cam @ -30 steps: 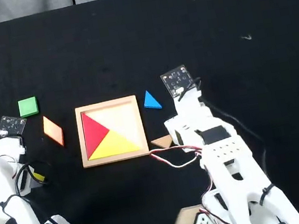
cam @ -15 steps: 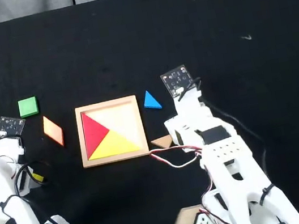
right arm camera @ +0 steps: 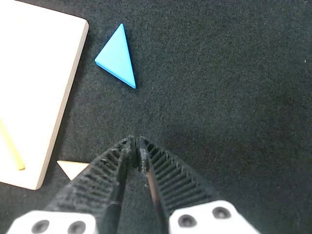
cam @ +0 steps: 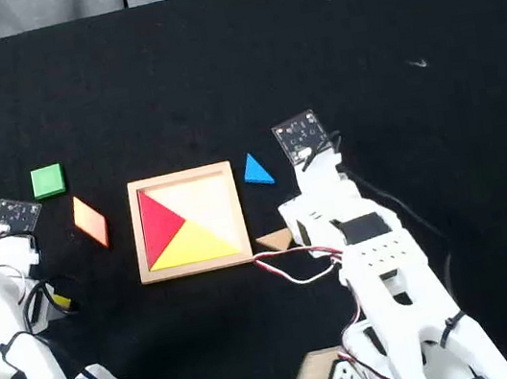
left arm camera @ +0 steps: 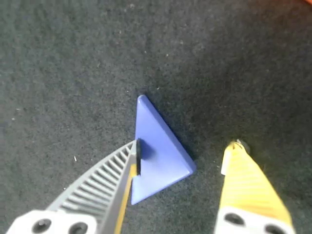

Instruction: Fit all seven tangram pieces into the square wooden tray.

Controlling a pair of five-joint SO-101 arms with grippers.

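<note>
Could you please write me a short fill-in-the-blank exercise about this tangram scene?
1. The red triangle and the yellow triangle lie inside the square wooden tray; the green square lies ____ it.
2. The left gripper is ____ around the dark blue triangle.
3. The right gripper is ____ and holds nothing.
Missing words: outside; open; shut.

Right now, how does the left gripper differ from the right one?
The left gripper is open; the right gripper is shut. The left gripper has a dark blue triangle between its fingers, one finger touching it; the right gripper holds nothing. The left gripper shows a yellow finger; the right gripper's are black. Both point down at the black cloth.
</note>
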